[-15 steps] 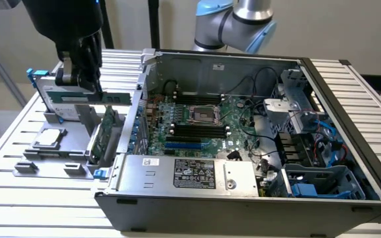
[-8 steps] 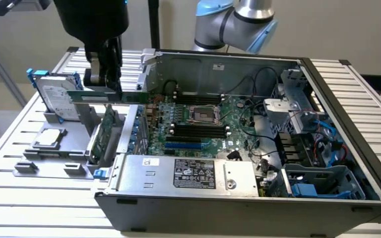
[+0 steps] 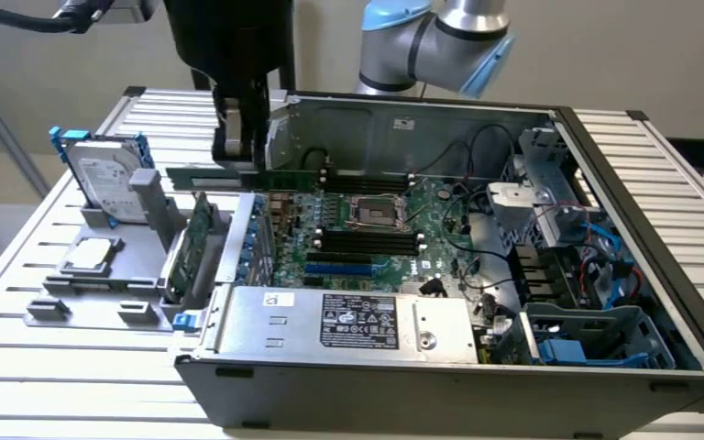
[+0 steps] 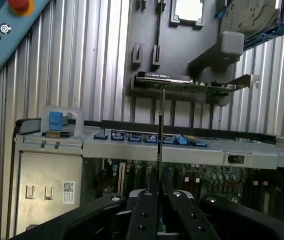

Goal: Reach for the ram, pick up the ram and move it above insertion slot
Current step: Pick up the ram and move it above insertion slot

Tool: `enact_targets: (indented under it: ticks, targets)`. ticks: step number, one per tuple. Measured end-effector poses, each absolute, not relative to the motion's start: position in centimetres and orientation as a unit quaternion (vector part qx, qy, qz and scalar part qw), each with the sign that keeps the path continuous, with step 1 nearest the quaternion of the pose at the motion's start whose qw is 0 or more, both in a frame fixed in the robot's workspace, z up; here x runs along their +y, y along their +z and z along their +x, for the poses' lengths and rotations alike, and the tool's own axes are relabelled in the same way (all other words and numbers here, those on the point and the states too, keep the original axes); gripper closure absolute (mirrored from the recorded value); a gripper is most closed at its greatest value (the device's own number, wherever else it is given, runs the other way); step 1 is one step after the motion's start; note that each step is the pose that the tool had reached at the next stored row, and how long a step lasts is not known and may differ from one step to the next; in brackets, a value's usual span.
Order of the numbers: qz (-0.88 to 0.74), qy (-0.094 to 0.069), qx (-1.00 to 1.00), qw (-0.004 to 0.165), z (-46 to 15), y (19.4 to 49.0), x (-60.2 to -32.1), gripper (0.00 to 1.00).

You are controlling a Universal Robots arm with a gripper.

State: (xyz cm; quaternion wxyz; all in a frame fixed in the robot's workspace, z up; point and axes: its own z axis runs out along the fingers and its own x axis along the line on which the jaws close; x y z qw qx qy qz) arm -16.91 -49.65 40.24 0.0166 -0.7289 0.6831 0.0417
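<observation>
One ram [image 3: 248, 177] stick, held by one gripper [image 3: 237, 151]. One open computer case [image 3: 645, 220]. One motherboard [image 3: 377, 234]. One hard drive [image 3: 110, 188] with blue rails. One expansion card [image 3: 201, 243]. One grey fixture tray [image 3: 77, 298]. One power supply [image 3: 340, 321].

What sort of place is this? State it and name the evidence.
Probably a robot test bench for computer assembly. An open computer case with its motherboard exposed sits on a slatted metal table, and the gripper holds the ram above the board.
</observation>
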Motion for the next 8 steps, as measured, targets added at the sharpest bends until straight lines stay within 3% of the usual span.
enact_targets:
  ticks: [8]
  targets:
    - [-0.729, 0.042, 0.683, 0.017, -13.4, 40.2, -49.0, 0.86]
